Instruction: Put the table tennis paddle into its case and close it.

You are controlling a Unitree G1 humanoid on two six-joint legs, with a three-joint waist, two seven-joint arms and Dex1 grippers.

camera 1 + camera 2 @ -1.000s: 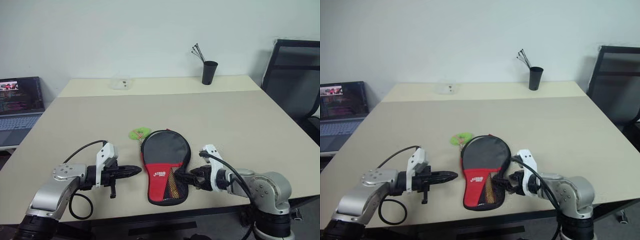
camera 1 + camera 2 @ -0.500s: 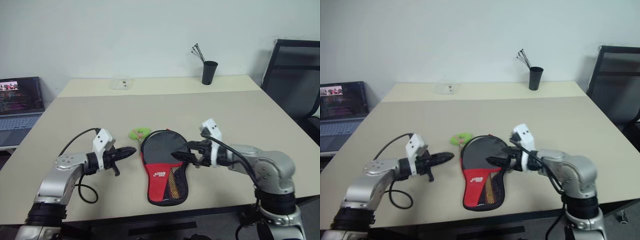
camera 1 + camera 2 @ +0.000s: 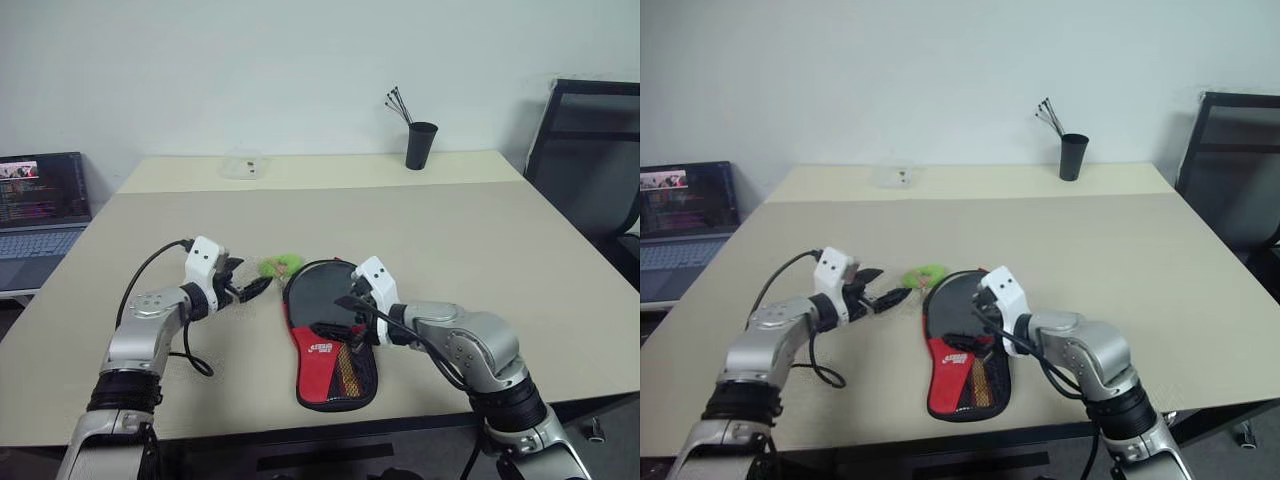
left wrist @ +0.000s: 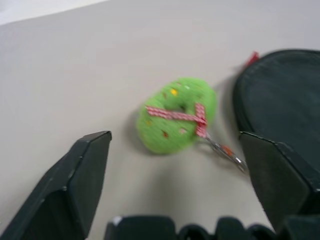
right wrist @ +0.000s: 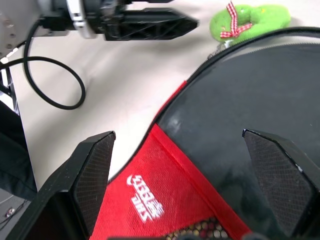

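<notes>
A black paddle-shaped fabric case (image 3: 331, 335) with a red lower part and mesh panel lies flat at the centre of the beige tabletop (image 3: 480, 250). A white logo (image 5: 145, 195) sits on the red fabric; its lettering is too small and slanted to read. The case's rounded upper part is partly hidden behind the right gripper (image 3: 335, 315), which hovers over the black panel with fingers spread wide, holding nothing. Left of centre, the left gripper (image 3: 252, 288) points at a fuzzy green zipper tag (image 4: 176, 120) tied with a red checked ribbon, its fingers also spread apart and empty, either side of the tag in the wrist view. The table tennis paddle cannot be made out. A laptop (image 3: 40, 215) at the left edge shows an illegible screen.
</notes>
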